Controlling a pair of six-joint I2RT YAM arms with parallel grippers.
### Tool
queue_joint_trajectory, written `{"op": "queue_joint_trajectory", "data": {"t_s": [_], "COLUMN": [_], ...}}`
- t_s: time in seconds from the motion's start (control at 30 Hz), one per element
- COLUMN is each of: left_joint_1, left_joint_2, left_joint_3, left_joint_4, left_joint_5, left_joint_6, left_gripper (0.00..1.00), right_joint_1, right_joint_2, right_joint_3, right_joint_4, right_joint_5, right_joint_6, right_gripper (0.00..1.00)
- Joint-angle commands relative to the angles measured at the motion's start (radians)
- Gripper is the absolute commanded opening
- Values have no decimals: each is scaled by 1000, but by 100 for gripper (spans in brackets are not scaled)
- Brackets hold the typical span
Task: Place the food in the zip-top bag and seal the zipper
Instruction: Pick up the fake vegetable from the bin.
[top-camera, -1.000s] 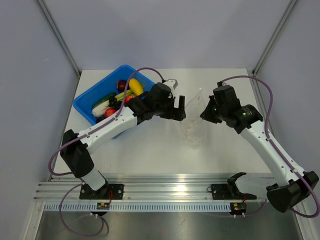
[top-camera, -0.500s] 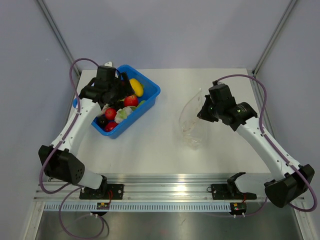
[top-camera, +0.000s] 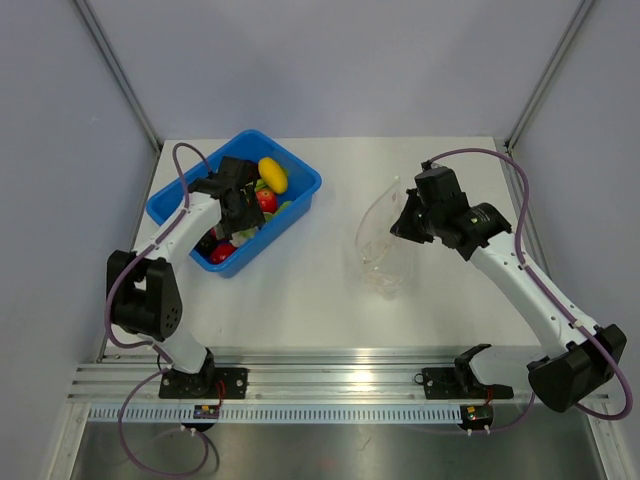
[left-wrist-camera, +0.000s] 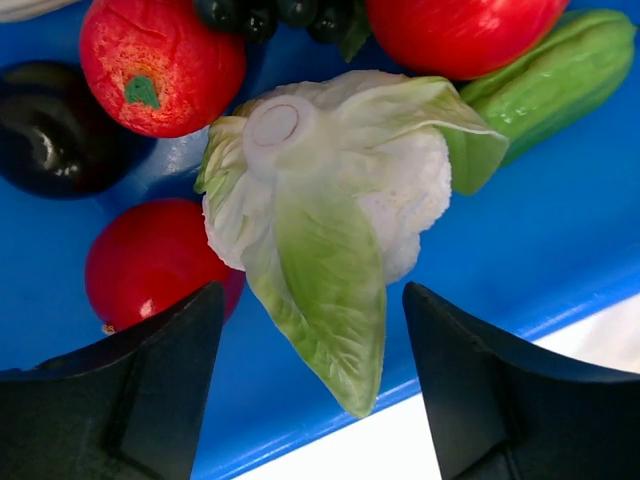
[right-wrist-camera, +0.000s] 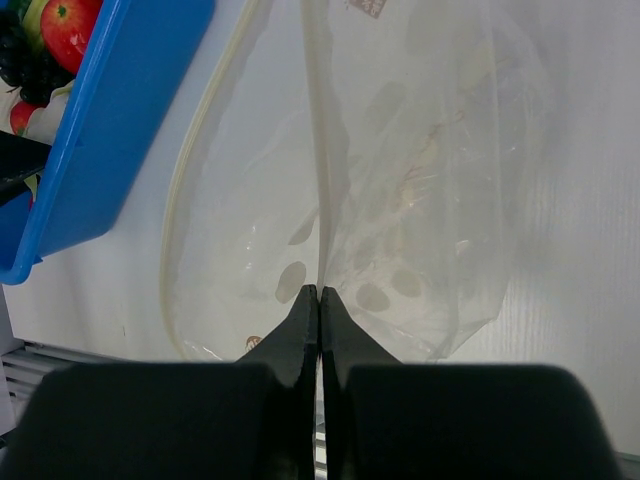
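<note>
Right pincer (right-wrist-camera: 318, 300) pinched shut on the rim of the zip-top bag (right-wrist-camera: 430, 180), mouth gaping, on the table (top-camera: 300, 300). Farther left, left pincer (left-wrist-camera: 312, 300) spread wide over the white cauliflower (left-wrist-camera: 340, 170), not gripping it. Cauliflower lies in the blue tub (left-wrist-camera: 520, 230) beside a red tomato (left-wrist-camera: 160, 60).

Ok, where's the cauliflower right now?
In the left wrist view the cauliflower lies in the blue tub on the left of the table, straight ahead of the open left gripper, with red tomatoes and a green piece beside it.
</note>
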Motion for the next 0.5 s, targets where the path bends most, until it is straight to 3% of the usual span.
{"op": "queue_joint_trajectory", "data": {"t_s": [0.0,0.2,0.23,0.27,0.3,0.37,0.43,0.47], "left_joint_1": [-3,-3,-3,-3,-3,-3,-3,-3], "left_joint_2": [19,50,52,52,50,26,-2,-37], "left_joint_3": [-9,19,25,28,32,46,52,57], "left_joint_4": [30,67,73,79,79,78,75,70], "left_joint_5": [-37,-52,-49,-46,-43,-49,-58,-72], "left_joint_6": [-2,15,20,21,27,33,47,52], "left_gripper": [72,70,65,60,43,26,3,0], "right_joint_1": [15,19,22,22,24,27,27,29], "right_joint_2": [6,8,11,9,11,8,4,4], "right_joint_3": [14,11,11,11,11,10,8,8], "right_joint_4": [32,38,40,42,40,39,35,35], "right_joint_5": [-10,-22,-23,-24,-26,-29,-26,-24], "right_joint_6": [3,8,9,9,9,11,12,12], "right_gripper": [0,0,0,0,0,0,0,0]}}
